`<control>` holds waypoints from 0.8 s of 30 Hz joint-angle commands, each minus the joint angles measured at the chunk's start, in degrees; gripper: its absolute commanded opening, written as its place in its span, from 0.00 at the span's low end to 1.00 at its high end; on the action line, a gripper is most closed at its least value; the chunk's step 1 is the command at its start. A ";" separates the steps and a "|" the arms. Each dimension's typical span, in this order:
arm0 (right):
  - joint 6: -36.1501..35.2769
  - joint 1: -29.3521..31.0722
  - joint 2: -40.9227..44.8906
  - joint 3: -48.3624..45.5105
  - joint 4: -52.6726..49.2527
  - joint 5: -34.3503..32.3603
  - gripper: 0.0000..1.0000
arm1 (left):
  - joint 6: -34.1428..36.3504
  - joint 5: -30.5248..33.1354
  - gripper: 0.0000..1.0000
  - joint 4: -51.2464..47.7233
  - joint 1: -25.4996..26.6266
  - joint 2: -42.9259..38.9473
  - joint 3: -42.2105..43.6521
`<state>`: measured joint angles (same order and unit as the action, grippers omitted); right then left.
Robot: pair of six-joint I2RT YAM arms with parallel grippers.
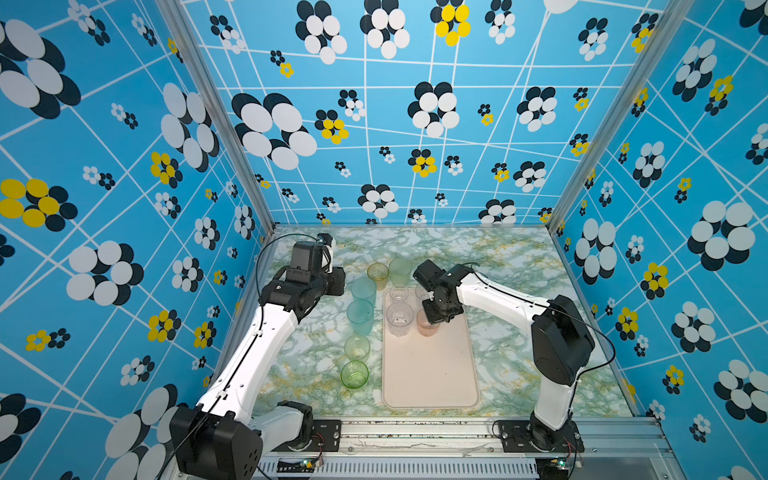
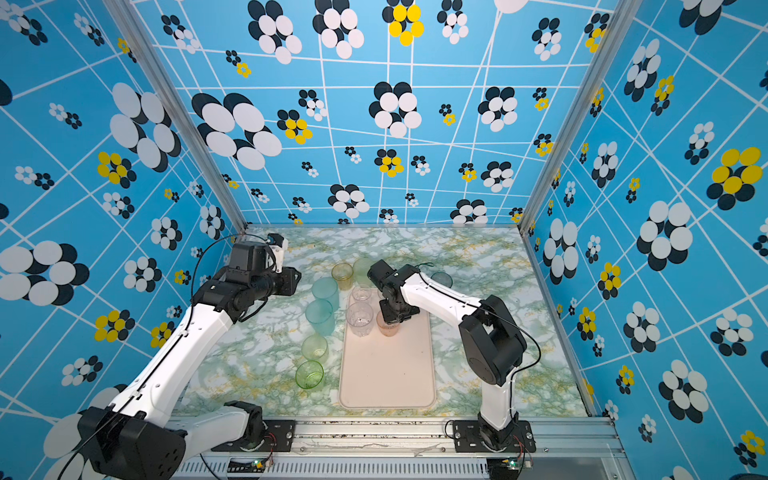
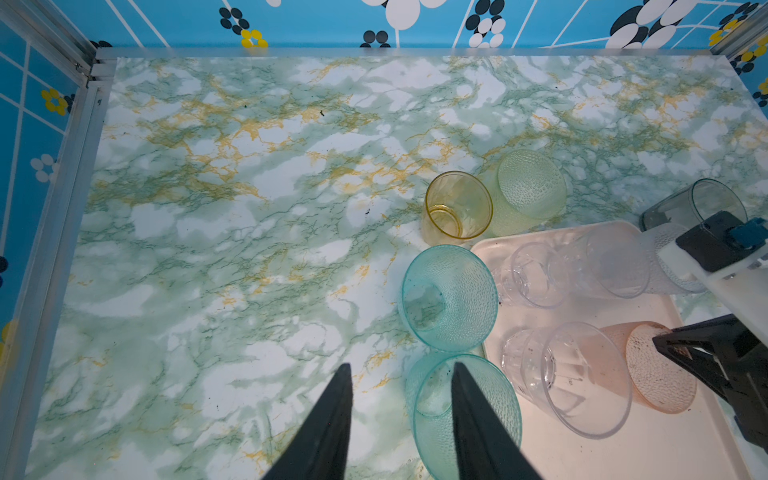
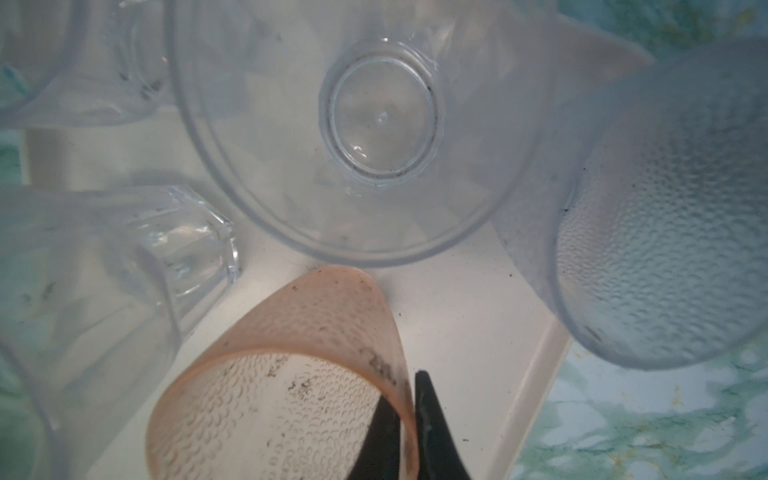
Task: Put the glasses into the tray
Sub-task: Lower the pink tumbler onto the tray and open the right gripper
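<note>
The cream-pink tray [image 1: 432, 374] [image 2: 386, 374] lies in the middle of the table. Four clear glasses [image 1: 399, 318] [image 1: 399, 293] [image 4: 382, 112] stand at its far end. My right gripper [image 4: 409, 386] [image 1: 436, 320] is shut on the rim of a pink glass [image 1: 428, 328] [image 2: 388, 328] [image 3: 660, 374] over the tray, one finger inside it and one outside. My left gripper [image 3: 401, 365] [image 1: 338, 282] hangs open and holds nothing, above the two teal glasses [image 1: 363, 291] [image 1: 360, 316] that stand left of the tray.
Two green glasses [image 1: 357, 347] [image 1: 354, 374] stand left of the tray, nearer the front. An amber glass [image 1: 377, 272] and a pale green one [image 1: 400, 270] stand behind it. A smoky grey glass [image 2: 441, 279] is behind the right arm. Patterned walls close in three sides.
</note>
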<state>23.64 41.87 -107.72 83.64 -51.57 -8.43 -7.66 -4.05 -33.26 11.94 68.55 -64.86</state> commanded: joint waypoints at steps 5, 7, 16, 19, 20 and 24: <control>1.50 -0.36 -0.12 -0.41 0.73 0.93 0.14 | 0.98 0.61 0.41 -1.63 -0.78 -0.40 0.79; 1.50 -0.35 0.05 -0.40 0.77 0.87 0.14 | 0.98 0.61 0.41 -1.64 -0.78 -0.37 0.79; 1.50 -0.29 0.58 -0.35 0.67 1.00 0.17 | 0.89 0.52 0.41 -1.81 -0.76 -0.64 0.88; 1.50 -0.38 0.76 -0.40 0.68 0.95 0.18 | 0.89 0.59 0.41 -1.90 -0.74 -0.69 0.88; 1.50 -0.42 0.83 -0.33 0.60 0.92 0.19 | 0.89 0.52 0.41 -1.90 -0.77 -0.78 0.90; 1.57 -0.38 0.93 -0.52 0.46 0.78 0.21 | 0.89 0.50 0.41 -1.90 -0.78 -0.81 0.88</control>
<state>24.71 41.82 -107.72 83.61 -50.50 -8.21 -7.66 -4.05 -33.45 11.94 68.55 -64.86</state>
